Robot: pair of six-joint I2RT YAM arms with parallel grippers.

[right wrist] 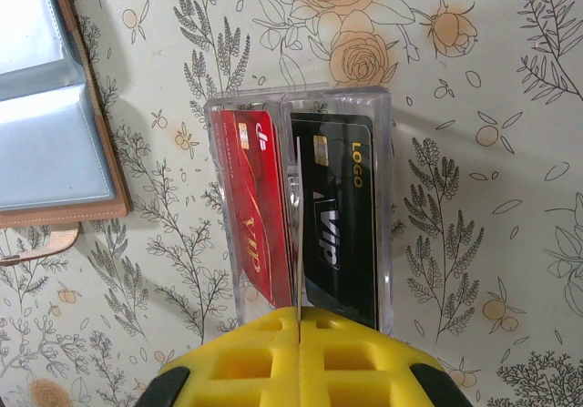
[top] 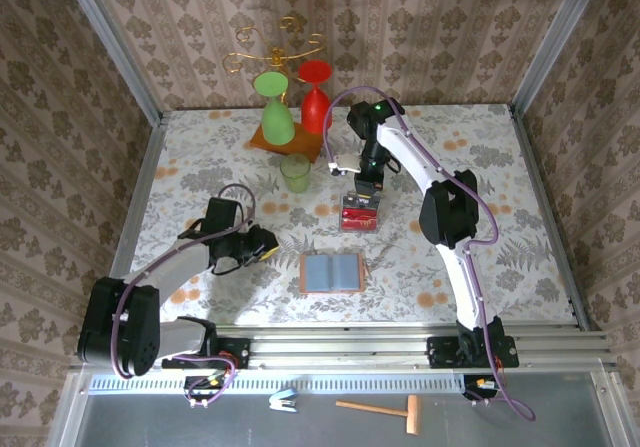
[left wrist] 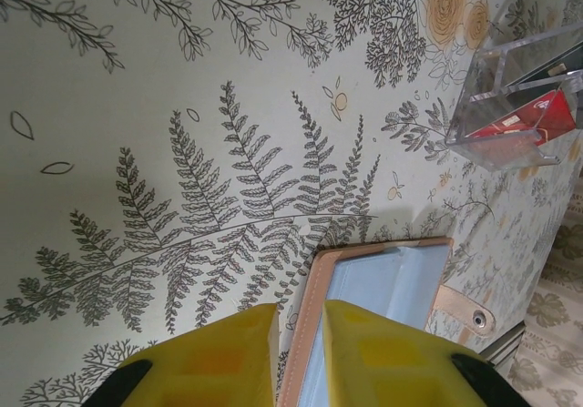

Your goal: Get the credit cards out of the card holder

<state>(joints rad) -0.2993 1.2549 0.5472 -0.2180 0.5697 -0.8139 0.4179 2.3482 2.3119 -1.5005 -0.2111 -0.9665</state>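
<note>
Credit cards sit in a clear tray; right claw closed, left claw slightly open.

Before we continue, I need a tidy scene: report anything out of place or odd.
Nothing stands out on the table: the card holder lies open and flat, and the credit cards sit neatly in the clear tray.

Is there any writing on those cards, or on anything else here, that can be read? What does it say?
"LOGO": gold, on the black card.
"VIP": also on the black card.
"VIP": on the red card.
The red card's white emblem is too stylised to read.
</note>
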